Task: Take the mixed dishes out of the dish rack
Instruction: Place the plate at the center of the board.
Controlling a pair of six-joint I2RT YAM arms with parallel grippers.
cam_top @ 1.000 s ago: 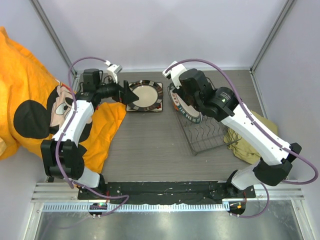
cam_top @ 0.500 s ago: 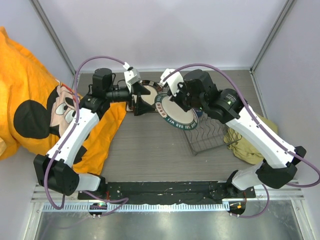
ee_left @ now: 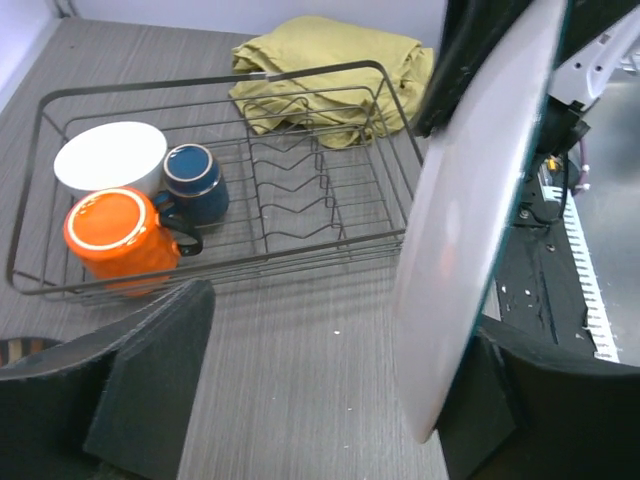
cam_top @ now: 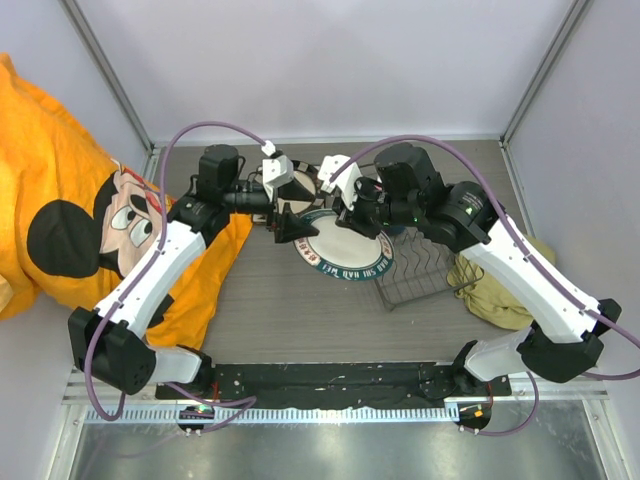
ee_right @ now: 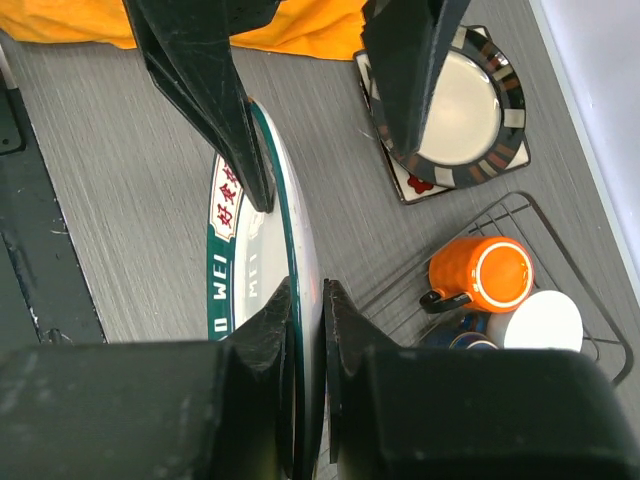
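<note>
My right gripper (cam_top: 357, 212) (ee_right: 308, 320) is shut on the rim of a green-rimmed white plate with lettering (cam_top: 345, 250) (ee_right: 255, 250), held tilted over the table left of the dish rack (cam_top: 415, 268) (ee_right: 525, 225). My left gripper (cam_top: 293, 212) (ee_left: 330, 400) is open, and the plate's opposite edge (ee_left: 470, 230) stands between its fingers, close to the right one. In the rack (ee_left: 300, 200) lie the orange mug (ee_left: 115, 235) (ee_right: 480, 272), the dark-blue cup (ee_left: 195, 180) and the white bowl (ee_left: 110, 158) (ee_right: 545, 320). The dark-rimmed round plate (ee_right: 460, 110) sits on the square cream plate (ee_right: 410, 185) at the back.
An olive cloth (cam_top: 500, 285) (ee_left: 330, 60) lies right of the rack. An orange Mickey cloth (cam_top: 70, 200) covers the left side. The arm bases and a metal rail (cam_top: 330, 412) run along the near edge.
My right gripper has carried the green-rimmed plate out of the rack, leftward. My left gripper has swung right from the stacked plates to the plate's edge.
</note>
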